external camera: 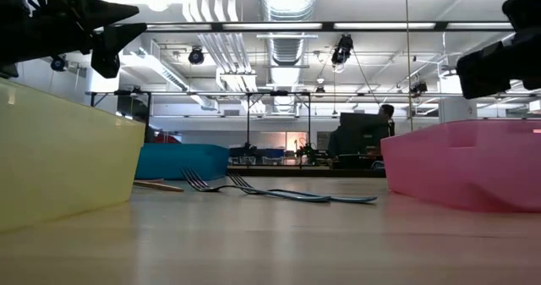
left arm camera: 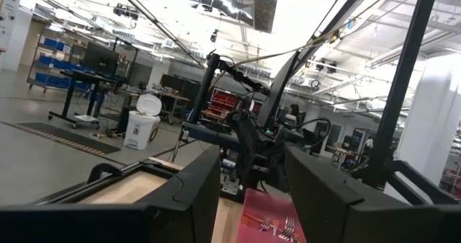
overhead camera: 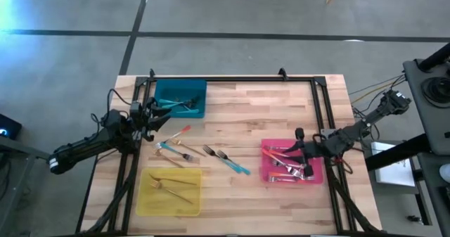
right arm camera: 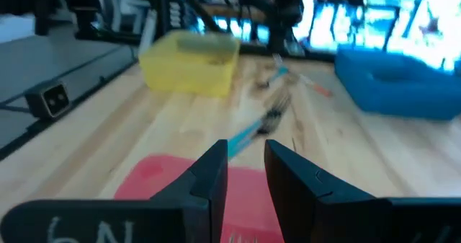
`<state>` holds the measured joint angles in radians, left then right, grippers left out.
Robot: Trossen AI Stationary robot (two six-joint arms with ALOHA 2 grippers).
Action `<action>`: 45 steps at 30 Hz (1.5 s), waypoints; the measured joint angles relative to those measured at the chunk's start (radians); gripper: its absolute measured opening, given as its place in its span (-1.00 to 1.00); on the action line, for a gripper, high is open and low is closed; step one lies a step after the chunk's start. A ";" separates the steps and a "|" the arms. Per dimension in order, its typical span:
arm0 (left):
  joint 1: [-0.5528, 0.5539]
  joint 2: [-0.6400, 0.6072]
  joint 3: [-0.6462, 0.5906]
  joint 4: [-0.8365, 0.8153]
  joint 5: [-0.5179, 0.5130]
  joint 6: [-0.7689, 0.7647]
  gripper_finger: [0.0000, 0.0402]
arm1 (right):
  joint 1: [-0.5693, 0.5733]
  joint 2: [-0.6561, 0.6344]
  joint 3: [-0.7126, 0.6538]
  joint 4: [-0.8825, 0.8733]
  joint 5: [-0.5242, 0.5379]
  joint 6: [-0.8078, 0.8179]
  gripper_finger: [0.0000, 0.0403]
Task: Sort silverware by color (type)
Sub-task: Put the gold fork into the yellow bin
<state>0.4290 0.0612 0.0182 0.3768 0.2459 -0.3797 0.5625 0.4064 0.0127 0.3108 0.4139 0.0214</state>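
Several loose forks lie flat on the wooden table (overhead camera: 281,103): a coral-handled fork (overhead camera: 177,134), gold forks (overhead camera: 177,152) and three teal-handled forks (overhead camera: 226,158), two of which also show in the low view (external camera: 279,193). The teal tray (overhead camera: 200,91) holds forks, the yellow tray (overhead camera: 144,195) holds gold forks, and the pink tray (overhead camera: 266,168) holds coral forks. My left gripper (overhead camera: 155,117) is open and empty above the table between the teal tray and the loose forks. My right gripper (overhead camera: 298,148) is open and empty above the pink tray's far part.
A black frame (overhead camera: 232,79) runs round the table's far and side edges. In the low view the yellow tray (external camera: 59,158) stands near left, the pink tray (external camera: 465,171) near right and the teal tray (external camera: 182,161) far back. Bare wood lies at the table's far right.
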 joint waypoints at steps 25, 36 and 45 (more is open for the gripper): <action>0.000 0.056 0.001 0.189 -0.345 -0.187 -0.30 | 0.000 -0.146 0.000 0.001 0.248 -0.001 -0.57; 0.000 0.157 0.000 0.147 -0.499 -0.081 -0.30 | 0.000 -0.146 0.000 0.001 0.240 -0.003 -0.57; 0.000 0.190 0.000 0.170 -0.633 -0.149 -0.30 | 0.000 -0.146 0.000 0.001 0.240 -0.003 -0.57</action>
<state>0.4290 0.2510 0.0185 0.5465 -0.3874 -0.5288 0.5621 0.2604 0.0124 0.3115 0.6540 0.0181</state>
